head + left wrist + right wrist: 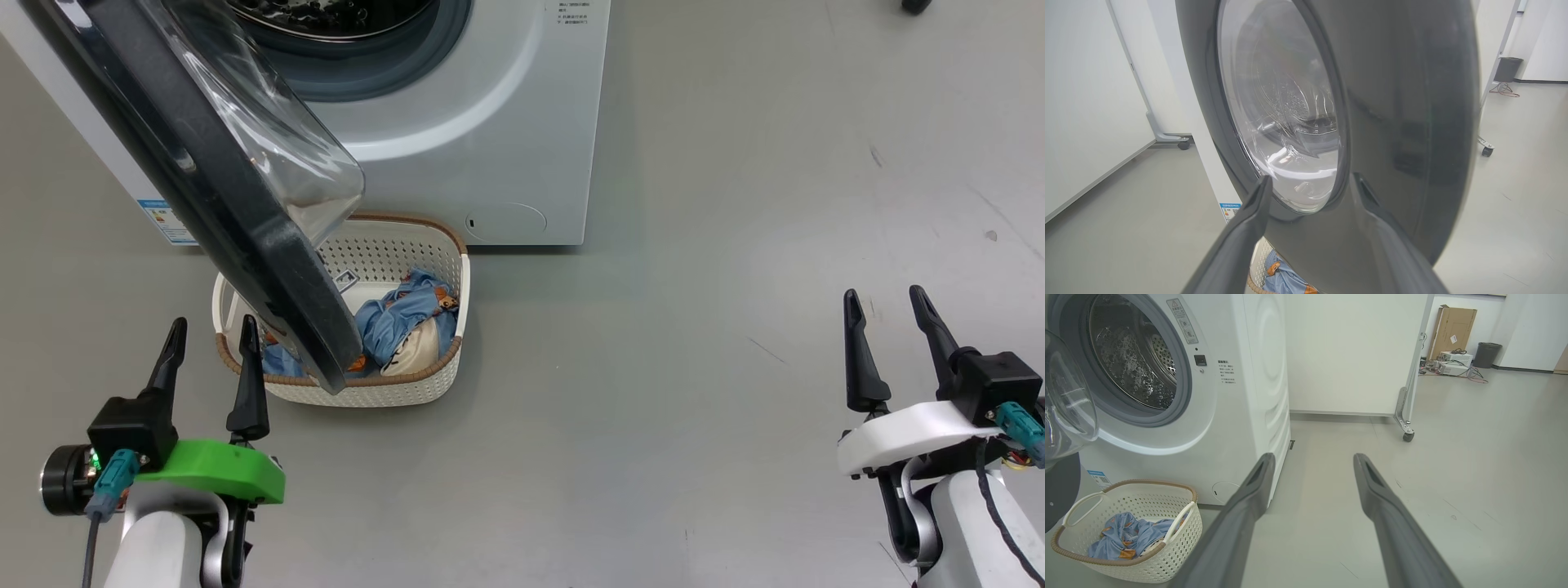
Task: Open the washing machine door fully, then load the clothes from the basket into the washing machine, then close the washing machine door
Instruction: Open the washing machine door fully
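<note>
Washing machine (522, 139): stands on the floor at the top of the head view, drum mouth (445, 45) uncovered.

Washing machine door (204, 188): swung out, hinged on the machine's left side. Seen almost edge-on from above, its long axis runs from the hinge diagonally down toward the robot. The clear bowl faces right and the black outer face faces left. The free end hangs over the left part of the basket (392, 394). Probably not fully open yet.

Basket: on the floor, just in front of the machine's bottom edge and below the drum mouth. Its left half is hidden under the door.

Clothes (396, 322): blue bear-print bundle inside the basket, right half showing, the rest hidden behind the door edge.

Left gripper (212, 322): fingers spread wide, holding nothing. It sits just left of the door's free end, tips near the basket's near-left corner. In the left wrist view the black outer face is straight ahead and close; contact can't be confirmed.

Right gripper (883, 292): also wide and empty, over bare floor well to the right, far from the door and basket.

Key relation: the left arm is much nearer the door, but it's on the outer-face side. Pushing from there would likely close the door. To swing it wider, my guess is the left gripper must catch the free edge and draw it left, or work from the bowl side. The basket stays partly blocked until then.
</note>
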Motion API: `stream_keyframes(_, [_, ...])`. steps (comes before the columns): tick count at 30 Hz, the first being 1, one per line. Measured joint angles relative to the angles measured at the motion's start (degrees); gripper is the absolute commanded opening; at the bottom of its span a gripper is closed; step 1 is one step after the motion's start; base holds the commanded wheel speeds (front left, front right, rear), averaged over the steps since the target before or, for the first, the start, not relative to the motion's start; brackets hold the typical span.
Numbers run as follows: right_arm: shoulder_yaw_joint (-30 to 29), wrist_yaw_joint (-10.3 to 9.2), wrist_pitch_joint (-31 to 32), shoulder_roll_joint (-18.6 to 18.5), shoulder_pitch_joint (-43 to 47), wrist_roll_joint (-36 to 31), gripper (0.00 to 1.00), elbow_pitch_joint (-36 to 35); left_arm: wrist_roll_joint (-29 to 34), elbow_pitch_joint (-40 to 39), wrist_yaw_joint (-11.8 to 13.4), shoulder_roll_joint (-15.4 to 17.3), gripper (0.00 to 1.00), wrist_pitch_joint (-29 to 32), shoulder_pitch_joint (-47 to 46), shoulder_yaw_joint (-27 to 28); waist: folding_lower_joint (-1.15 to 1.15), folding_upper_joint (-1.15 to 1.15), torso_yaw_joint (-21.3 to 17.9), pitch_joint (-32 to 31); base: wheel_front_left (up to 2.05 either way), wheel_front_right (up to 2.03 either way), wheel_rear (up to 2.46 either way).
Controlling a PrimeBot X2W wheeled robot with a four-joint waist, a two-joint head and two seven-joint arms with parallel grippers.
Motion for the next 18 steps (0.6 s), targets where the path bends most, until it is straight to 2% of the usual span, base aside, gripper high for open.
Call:
stream_keyframes(6, [-1.46,-0.47,0.0,1.69,0.02,0.14,1.0,-0.01,0.18,-0.01,0.0,0.01,1.0,0.0,-0.01,0.01,0.0,0.0,-0.06,0.02,0.0,0.0,0.0])
stream_keyframes(18, [-2.4,-0.45,0.0,1.72,0.3,-0.65,1.0,0.04,0.18,0.02,0.0,0.0,1.0,0.0,-0.02,-0.08,0.0,0.0,0.1,0.2,0.0,0.0,0.0])
